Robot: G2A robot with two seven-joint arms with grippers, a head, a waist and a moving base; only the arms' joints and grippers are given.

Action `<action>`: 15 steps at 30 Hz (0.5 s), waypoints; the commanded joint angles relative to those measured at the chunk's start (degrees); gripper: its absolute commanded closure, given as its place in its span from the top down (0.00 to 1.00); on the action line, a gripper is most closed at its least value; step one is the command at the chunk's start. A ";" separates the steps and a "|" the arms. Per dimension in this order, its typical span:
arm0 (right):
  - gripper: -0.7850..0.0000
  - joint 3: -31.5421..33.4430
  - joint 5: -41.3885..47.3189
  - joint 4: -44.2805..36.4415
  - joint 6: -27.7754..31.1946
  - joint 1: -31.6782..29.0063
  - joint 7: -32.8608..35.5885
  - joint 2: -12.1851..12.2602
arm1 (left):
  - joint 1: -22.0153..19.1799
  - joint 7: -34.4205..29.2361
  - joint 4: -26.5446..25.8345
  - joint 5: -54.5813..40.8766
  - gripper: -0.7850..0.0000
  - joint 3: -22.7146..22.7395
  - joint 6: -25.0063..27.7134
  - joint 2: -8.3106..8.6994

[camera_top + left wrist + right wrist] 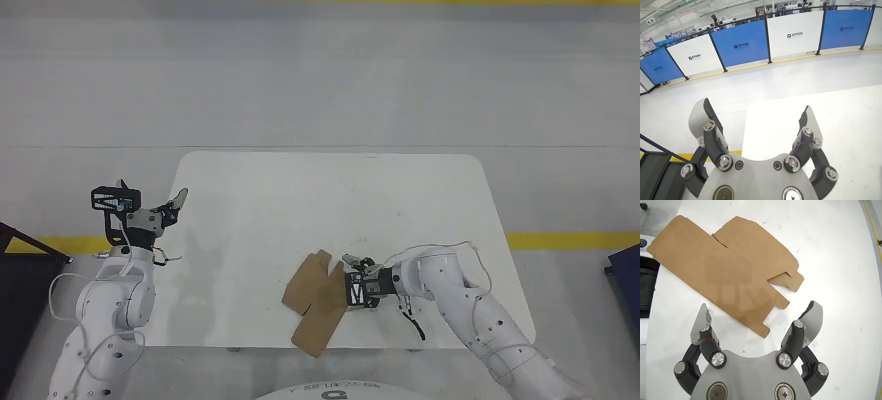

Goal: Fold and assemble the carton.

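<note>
The carton (318, 300) lay flat and unfolded on the white desk (300, 200), a brown cardboard blank set at a slant. In the top view, its lowest corner stuck out a little past the desk edge nearest the robot. That view also placed both arms. The right jaws sat just beside the carton at its right-hand end. The left jaws hung well apart from the carton, off to its left and beyond the desk edge there.

The right wrist view added detail that the top view could not give. It showed the carton (725, 275) close up, with a short slit between its two long panels at the end far from the jaws. The near end had stepped notches and a small tab. The right jaws stood wide apart and held nothing. One notched corner of the carton lay in the gap between the fingertips (811, 309), gripped by neither. Small dark scuffs (780, 226) marked the desk beyond the carton.

The left wrist view faced away from the carton. The left jaws were apart and empty above a corner of the desk (810, 123). Behind them were pale floor (753, 85), a yellow line (734, 70) and a row of blue and white fence panels (738, 47).
</note>
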State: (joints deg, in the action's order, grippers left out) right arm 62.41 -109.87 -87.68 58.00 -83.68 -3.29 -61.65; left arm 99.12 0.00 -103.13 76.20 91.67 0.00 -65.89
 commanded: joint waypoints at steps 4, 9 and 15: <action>1.00 -2.81 3.97 1.16 0.00 2.71 3.92 -0.09 | 0.00 0.00 0.00 0.00 1.00 0.00 0.00 0.00; 0.87 -5.09 6.88 1.37 0.00 4.65 7.58 -0.26 | 0.00 0.00 0.00 0.00 1.00 0.00 0.00 0.00; 0.91 -8.33 10.33 2.06 0.00 7.27 10.99 -0.64 | 0.00 0.00 0.00 0.00 1.00 0.00 0.00 0.00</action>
State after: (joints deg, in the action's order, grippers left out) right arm 54.52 -100.14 -85.69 58.00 -76.83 7.19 -62.20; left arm 99.12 0.00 -103.13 76.20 91.67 0.00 -65.89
